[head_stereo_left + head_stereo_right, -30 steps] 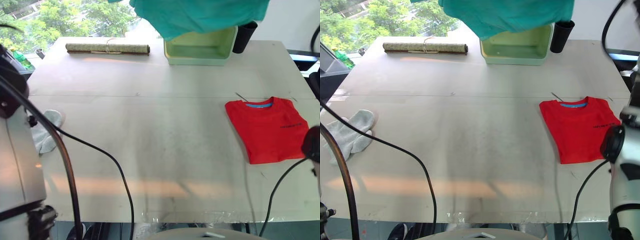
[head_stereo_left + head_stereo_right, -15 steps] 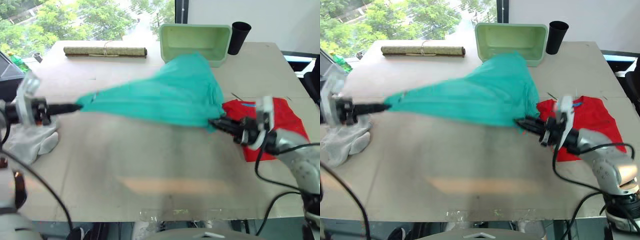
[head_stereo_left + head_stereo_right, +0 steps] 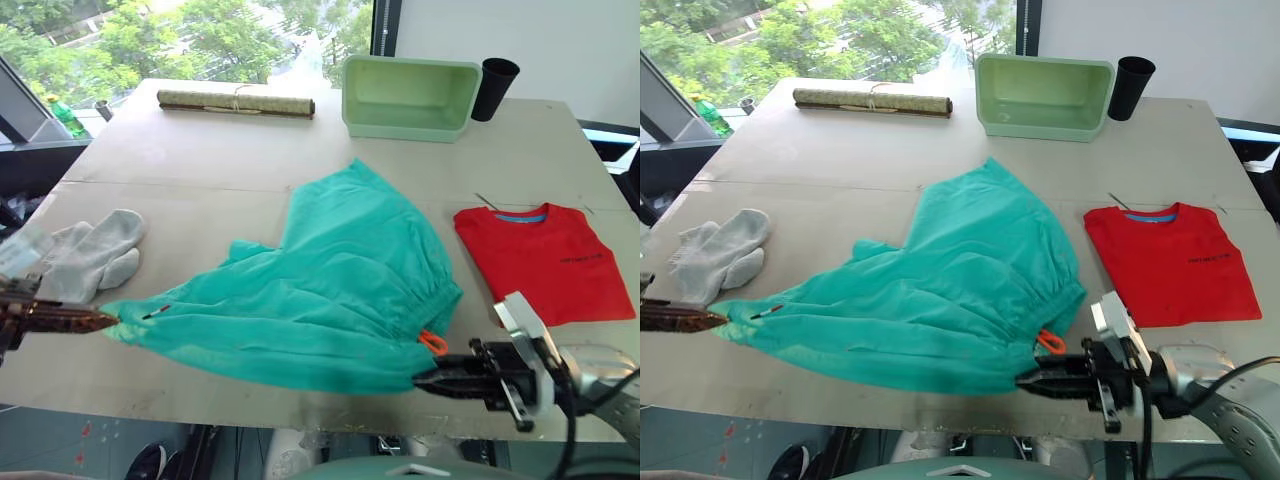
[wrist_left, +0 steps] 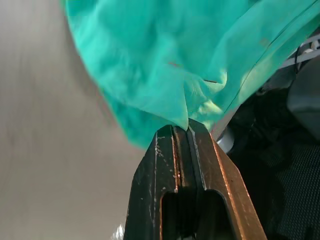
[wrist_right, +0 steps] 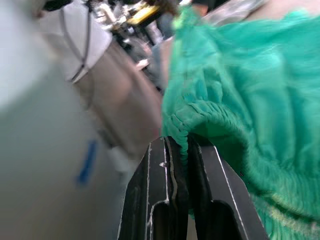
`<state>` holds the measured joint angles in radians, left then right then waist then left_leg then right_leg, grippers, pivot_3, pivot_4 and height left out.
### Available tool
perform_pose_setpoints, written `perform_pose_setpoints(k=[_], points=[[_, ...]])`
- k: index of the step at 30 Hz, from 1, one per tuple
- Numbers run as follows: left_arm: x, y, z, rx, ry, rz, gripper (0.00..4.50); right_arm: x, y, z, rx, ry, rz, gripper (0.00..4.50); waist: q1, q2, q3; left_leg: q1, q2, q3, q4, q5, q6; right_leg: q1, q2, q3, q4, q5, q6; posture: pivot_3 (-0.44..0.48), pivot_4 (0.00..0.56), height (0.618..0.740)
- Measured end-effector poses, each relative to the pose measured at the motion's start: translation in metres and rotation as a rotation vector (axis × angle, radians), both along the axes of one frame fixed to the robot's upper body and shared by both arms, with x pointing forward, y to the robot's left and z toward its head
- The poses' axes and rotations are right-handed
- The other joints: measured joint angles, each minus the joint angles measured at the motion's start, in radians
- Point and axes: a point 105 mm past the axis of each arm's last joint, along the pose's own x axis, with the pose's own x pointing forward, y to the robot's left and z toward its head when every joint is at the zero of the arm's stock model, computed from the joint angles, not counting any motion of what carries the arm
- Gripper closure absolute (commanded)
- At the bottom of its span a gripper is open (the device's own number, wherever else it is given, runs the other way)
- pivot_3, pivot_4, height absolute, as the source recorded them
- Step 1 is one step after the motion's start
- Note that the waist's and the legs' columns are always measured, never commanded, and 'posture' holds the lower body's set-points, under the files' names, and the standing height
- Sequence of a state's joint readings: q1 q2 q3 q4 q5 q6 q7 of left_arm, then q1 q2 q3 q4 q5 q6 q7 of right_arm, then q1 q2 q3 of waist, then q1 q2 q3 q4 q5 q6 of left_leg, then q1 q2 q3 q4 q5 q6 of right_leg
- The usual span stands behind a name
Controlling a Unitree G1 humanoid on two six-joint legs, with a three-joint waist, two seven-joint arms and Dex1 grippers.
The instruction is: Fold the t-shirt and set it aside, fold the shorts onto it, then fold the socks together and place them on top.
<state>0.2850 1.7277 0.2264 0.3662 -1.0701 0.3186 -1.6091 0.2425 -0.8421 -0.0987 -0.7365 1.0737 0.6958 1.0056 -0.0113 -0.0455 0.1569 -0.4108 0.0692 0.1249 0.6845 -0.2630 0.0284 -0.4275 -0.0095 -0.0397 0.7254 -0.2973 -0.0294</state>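
Between the left gripper (image 3: pixel 100 320) and right gripper (image 3: pixel 420 380) — both pinching its edge — the shorts (image 3: pixel 320 290) stretch crosswise along the table's (image 3: pixel 200 150) near edge.

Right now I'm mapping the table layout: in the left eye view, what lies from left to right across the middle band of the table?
left gripper → socks → shorts → t-shirt
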Motion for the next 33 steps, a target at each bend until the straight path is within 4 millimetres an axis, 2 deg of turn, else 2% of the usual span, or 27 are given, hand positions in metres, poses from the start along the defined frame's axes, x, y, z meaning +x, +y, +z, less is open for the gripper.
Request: perform_pose_setpoints(k=[3, 4, 6, 8, 9, 12, 14, 17, 20, 23, 26, 29, 32, 33], points=[[0.03, -0.03, 0.048, -0.131, -0.333, -0.129, 4.48, 0.017, -0.009, 0.009, 0.012, -0.034, -0.138, 4.5, 0.005, -0.001, 0.0, -0.003, -0.003, -0.004, 0.001, 0.0, 0.0, 0.0, 0.003, 0.0, -0.001, 0.0, 0.0, 0.0, 0.15, 0.735], [0.052, -0.048, 0.076, -0.236, -0.517, -0.196, 4.48, 0.029, -0.016, 0.014, 0.029, -0.052, -0.225, 4.5, 0.018, 0.0, -0.001, -0.002, -0.006, -0.005, 0.001, 0.0, 0.0, 0.002, 0.009, -0.001, -0.001, 0.0, 0.0, 0.0, 0.15, 0.735], [0.069, -0.061, 0.082, -0.273, -0.557, -0.229, 4.48, 0.037, -0.022, 0.018, 0.034, -0.073, -0.292, 4.5, 0.024, 0.0, -0.002, -0.002, -0.006, -0.006, 0.001, 0.003, -0.004, 0.002, 0.006, 0.002, -0.001, 0.0, 0.0, 0.0, 0.15, 0.735], [0.098, -0.08, 0.091, -0.311, -0.601, -0.253, 4.48, 0.043, -0.03, 0.018, 0.036, -0.077, -0.367, 4.5, 0.028, -0.002, -0.002, -0.004, -0.007, -0.009, 0.003, 0.003, -0.004, 0.002, 0.008, -0.002, -0.002, 0.0, 0.0, 0.0, 0.15, 0.735], [0.104, -0.084, 0.091, -0.319, -0.606, -0.254, 4.48, 0.043, -0.032, 0.017, 0.031, -0.076, -0.381, 4.5, 0.027, -0.002, -0.002, -0.004, -0.007, -0.009, 0.003, 0.003, -0.004, 0.002, 0.005, 0.001, -0.003, 0.0, 0.0, 0.0, 0.15, 0.735], [0.151, -0.134, 0.105, -0.376, -0.692, -0.301, 4.48, 0.047, -0.045, 0.004, -0.023, -0.062, -0.497, 4.5, 0.03, -0.003, -0.002, -0.006, -0.007, -0.013, 0.003, 0.003, -0.004, 0.006, 0.006, -0.004, -0.012, 0.0, 0.001, 0.0, 0.15, 0.735], [0.168, -0.156, 0.1, -0.356, -0.713, -0.313, 4.48, 0.05, -0.05, 0.0, -0.035, -0.058, -0.547, 4.5, 0.021, -0.003, -0.003, -0.005, -0.009, -0.013, 0.004, 0.003, -0.004, 0.007, 0.003, 0.0, -0.015, 0.0, 0.001, 0.0, 0.15, 0.735], [0.192, -0.191, 0.076, -0.325, -0.711, -0.299, 4.48, 0.053, -0.058, -0.009, -0.069, -0.028, -0.624, 4.5, 0.008, -0.003, -0.002, -0.004, -0.012, -0.018, 0.001, 0.003, -0.004, 0.007, 0.002, 0.003, -0.015, -0.001, 0.003, 0.0, 0.15, 0.735], [0.208, -0.213, 0.053, -0.292, -0.689, -0.242, 4.48, 0.056, -0.063, -0.015, -0.099, -0.028, -0.672, 4.5, -0.004, -0.003, -0.002, -0.004, -0.012, -0.02, 0.001, 0.003, -0.004, 0.006, 0.002, 0.004, -0.014, -0.001, 0.003, 0.0, 0.15, 0.735], [0.224, -0.237, 0.039, -0.234, -0.72, -0.173, 4.48, 0.063, -0.07, -0.018, -0.121, -0.052, -0.745, 4.5, -0.003, -0.002, -0.002, -0.004, -0.013, -0.022, 0.001, 0.003, -0.004, 0.006, 0.002, 0.003, -0.013, -0.001, 0.003, 0.0, 0.15, 0.735], [0.235, -0.25, 0.025, -0.159, -0.747, -0.1, 4.48, 0.07, -0.08, -0.024, -0.173, -0.088, -0.83, 4.5, -0.002, -0.002, -0.002, -0.004, -0.013, -0.022, 0.001, 0.003, -0.004, 0.007, 0.002, 0.003, -0.012, -0.001, 0.003, 0.0, 0.15, 0.735], [0.245, -0.26, 0.018, -0.126, -0.774, -0.005, 3.53, 0.074, -0.085, -0.027, -0.181, -0.111, -0.894, 4.5, 0.0, -0.002, -0.002, -0.004, -0.013, -0.022, 0.001, 0.003, -0.004, 0.006, 0.002, 0.003, -0.012, -0.001, 0.003, 0.0, 0.15, 0.735], [0.254, -0.265, 0.015, -0.109, -0.804, 0.096, 2.05, 0.073, -0.086, -0.026, -0.163, -0.116, -0.915, 4.5, -0.001, -0.002, -0.002, -0.004, -0.013, -0.022, 0.001, 0.003, -0.004, 0.006, 0.002, 0.003, -0.013, -0.001, 0.003, 0.0, 0.15, 0.735], [0.256, -0.264, 0.015, -0.104, -0.813, 0.123, 1.73, 0.073, -0.087, -0.025, -0.154, -0.12, -0.922, 4.5, -0.001, -0.002, -0.002, -0.004, -0.013, -0.022, 0.001, 0.003, -0.004, 0.006, 0.002, 0.003, -0.013, -0.001, 0.003, 0.0, 0.15, 0.735]])
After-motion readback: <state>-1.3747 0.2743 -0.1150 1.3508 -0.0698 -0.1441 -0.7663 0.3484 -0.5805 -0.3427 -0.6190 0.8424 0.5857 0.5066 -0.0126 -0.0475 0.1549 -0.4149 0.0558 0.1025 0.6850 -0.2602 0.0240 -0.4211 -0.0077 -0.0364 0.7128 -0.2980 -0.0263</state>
